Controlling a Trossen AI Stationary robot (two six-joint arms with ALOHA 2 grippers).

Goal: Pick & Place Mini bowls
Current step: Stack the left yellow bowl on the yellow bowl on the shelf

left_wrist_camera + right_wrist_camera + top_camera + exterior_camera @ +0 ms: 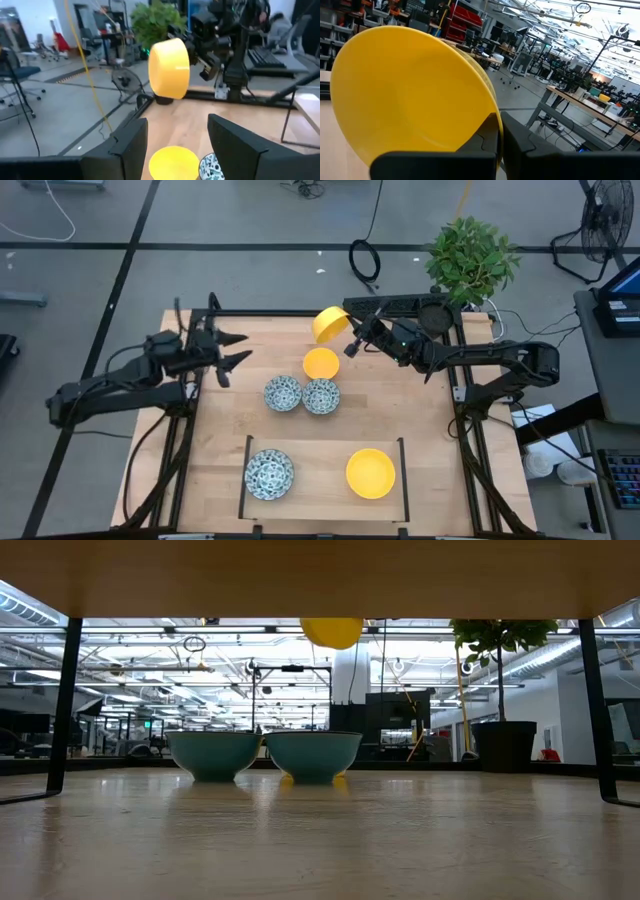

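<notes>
My right gripper (350, 340) is shut on a plain yellow bowl (330, 323) and holds it in the air over the table's far middle; the low view shows this bowl (332, 632) well above the table. A second yellow bowl (321, 363) sits on the table just below it. Two blue-patterned bowls (283, 393) (321, 396) stand side by side nearer the middle. Another patterned bowl (269, 473) and a third yellow bowl (371, 473) rest on the raised wooden shelf at the near edge. My left gripper (238, 350) hovers open at the far left, touching nothing. My right gripper pinches the lifted yellow bowl by its rim (492, 117), with one finger (485, 140) inside the bowl and the other (530, 145) outside its wall. The fingers reach it roughly level from the table's right. The bowl is clear of the table and tipped on its side, its opening toward the right arm.
A raised wooden shelf on dark legs stands at the table's near edge. A potted green plant (470, 260) stands at the far right corner, close behind the right arm. Bare wood lies along the table's left and right sides.
</notes>
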